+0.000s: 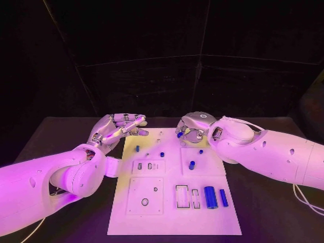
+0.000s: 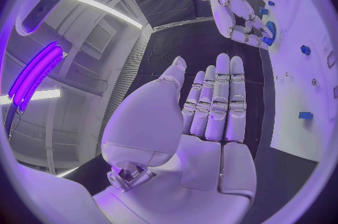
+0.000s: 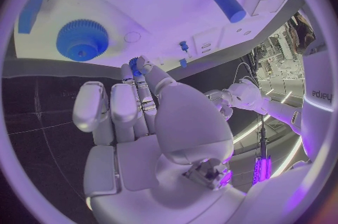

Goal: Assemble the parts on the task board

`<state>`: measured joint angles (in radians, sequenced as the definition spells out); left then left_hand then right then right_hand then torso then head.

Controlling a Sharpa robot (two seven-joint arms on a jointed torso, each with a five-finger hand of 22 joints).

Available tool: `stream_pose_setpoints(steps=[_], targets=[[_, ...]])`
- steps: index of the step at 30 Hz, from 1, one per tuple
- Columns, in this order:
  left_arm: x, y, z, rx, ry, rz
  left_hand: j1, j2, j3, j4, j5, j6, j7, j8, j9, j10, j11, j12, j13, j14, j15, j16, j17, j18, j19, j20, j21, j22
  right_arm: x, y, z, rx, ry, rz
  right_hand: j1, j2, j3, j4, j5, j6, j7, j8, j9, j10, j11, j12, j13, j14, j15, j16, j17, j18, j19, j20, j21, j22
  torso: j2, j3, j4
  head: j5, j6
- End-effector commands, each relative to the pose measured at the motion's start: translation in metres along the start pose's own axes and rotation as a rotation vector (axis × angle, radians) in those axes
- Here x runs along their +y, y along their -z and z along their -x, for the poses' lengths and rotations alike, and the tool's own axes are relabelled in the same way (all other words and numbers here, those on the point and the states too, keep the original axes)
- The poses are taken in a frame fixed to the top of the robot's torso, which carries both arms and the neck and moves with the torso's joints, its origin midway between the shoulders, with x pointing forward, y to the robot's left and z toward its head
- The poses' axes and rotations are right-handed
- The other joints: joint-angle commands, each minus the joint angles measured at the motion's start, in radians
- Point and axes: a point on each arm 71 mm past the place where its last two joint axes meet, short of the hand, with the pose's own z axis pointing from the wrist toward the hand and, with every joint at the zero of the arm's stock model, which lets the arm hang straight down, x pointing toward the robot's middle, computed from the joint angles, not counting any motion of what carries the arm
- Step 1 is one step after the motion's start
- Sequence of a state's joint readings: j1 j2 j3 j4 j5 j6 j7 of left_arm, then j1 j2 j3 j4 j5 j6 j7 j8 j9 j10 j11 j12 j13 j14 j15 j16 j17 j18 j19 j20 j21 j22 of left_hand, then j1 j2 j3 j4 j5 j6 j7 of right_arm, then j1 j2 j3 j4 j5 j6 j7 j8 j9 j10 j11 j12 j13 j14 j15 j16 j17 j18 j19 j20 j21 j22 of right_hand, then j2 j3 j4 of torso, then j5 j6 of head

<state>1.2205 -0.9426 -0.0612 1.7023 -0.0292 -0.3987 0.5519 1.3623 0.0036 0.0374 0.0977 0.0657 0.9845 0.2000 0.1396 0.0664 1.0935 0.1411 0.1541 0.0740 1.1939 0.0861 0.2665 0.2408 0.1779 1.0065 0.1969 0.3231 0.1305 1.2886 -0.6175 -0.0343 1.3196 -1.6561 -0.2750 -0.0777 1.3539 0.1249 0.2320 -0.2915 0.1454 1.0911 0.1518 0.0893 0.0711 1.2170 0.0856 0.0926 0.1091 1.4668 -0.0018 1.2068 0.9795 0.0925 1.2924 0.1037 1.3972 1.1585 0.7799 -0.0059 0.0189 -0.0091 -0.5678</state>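
Two hands: right hand fingers pinch small blue part; left hand fingers extended, empty.

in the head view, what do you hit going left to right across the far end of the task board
left hand → far edge of the task board → small blue part pinched in the right hand's fingers → right hand

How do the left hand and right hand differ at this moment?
The left hand is open, fingers straight and together, holding nothing; the right hand pinches a small blue part at its fingertips. The left sits by the task board's far left corner, the right over its far edge.
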Motion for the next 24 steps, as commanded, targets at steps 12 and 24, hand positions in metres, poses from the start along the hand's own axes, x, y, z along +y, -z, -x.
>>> stream_pose_setpoints(steps=[12,24], targets=[[0.000,-0.002,-0.001,0.015,0.000,-0.008,0.000,0.007,-0.002,-0.006,-0.003,0.002,0.007,-0.004,-0.001,0.002,0.003,-0.006,-0.001,0.005,0.000,-0.002,0.001,0.006,0.006,0.001,-0.003,-0.002,0.014,-0.032,0.001,-0.061,-0.015,-0.003,-0.021,-0.030,0.035,0.011,0.001,-0.002,0.007,-0.014,-0.002,0.004,-0.003,-0.011,0.003,0.016,0.001,0.012,0.004,-0.010,0.005,0.005,0.009,0.008,0.005,0.0010,0.0027,0.007,0.005],[-0.003,-0.004,-0.001,0.017,-0.001,-0.013,0.000,0.007,-0.002,-0.006,-0.003,0.002,0.007,-0.004,-0.001,0.002,0.003,-0.006,-0.001,0.005,0.000,-0.002,0.001,0.006,0.006,0.001,-0.003,-0.002,0.027,-0.051,-0.004,-0.033,-0.009,0.005,-0.029,-0.036,0.042,0.014,-0.001,-0.006,0.008,-0.017,-0.002,0.000,-0.001,-0.013,0.003,0.015,0.003,0.014,0.004,-0.010,0.004,0.006,0.010,0.009,0.007,-0.0001,0.0017,0.011,0.002]])
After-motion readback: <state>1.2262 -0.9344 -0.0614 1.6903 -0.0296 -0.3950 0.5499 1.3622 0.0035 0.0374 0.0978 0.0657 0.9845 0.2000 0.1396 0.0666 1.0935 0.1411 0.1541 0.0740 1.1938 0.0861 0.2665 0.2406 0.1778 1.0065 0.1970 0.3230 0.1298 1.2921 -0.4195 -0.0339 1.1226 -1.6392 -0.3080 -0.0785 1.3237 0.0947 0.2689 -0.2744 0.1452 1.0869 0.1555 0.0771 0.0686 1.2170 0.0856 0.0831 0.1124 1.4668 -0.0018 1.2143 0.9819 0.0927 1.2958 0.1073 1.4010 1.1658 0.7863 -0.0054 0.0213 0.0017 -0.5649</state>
